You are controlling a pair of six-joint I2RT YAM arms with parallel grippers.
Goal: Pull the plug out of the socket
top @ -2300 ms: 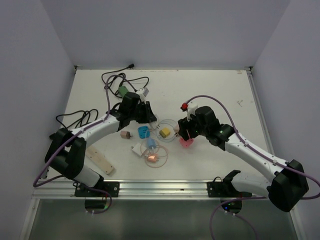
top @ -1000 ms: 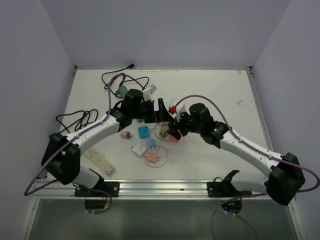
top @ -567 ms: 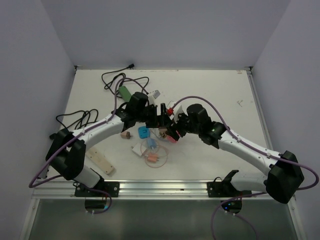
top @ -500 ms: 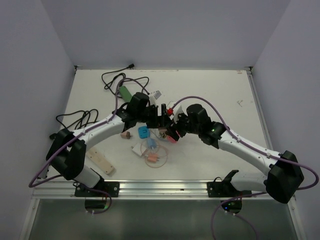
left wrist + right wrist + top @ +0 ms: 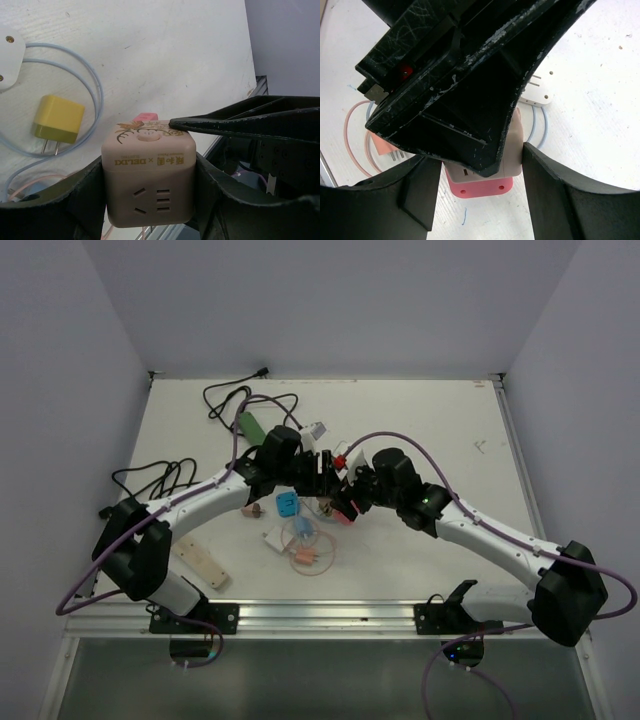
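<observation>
Both arms meet mid-table (image 5: 430, 420). The left gripper (image 5: 148, 184) is clamped on the one beige cube socket (image 5: 147, 150), a finger on each side, holding it off the surface. The one pink plug (image 5: 479, 187) sits against the socket, not yet pulled off. The right gripper (image 5: 476, 167) has its two fingers open on either side of the plug. Loose below lie one yellow adapter (image 5: 58, 120), one blue adapter (image 5: 287, 504) and one white adapter (image 5: 273, 538).
</observation>
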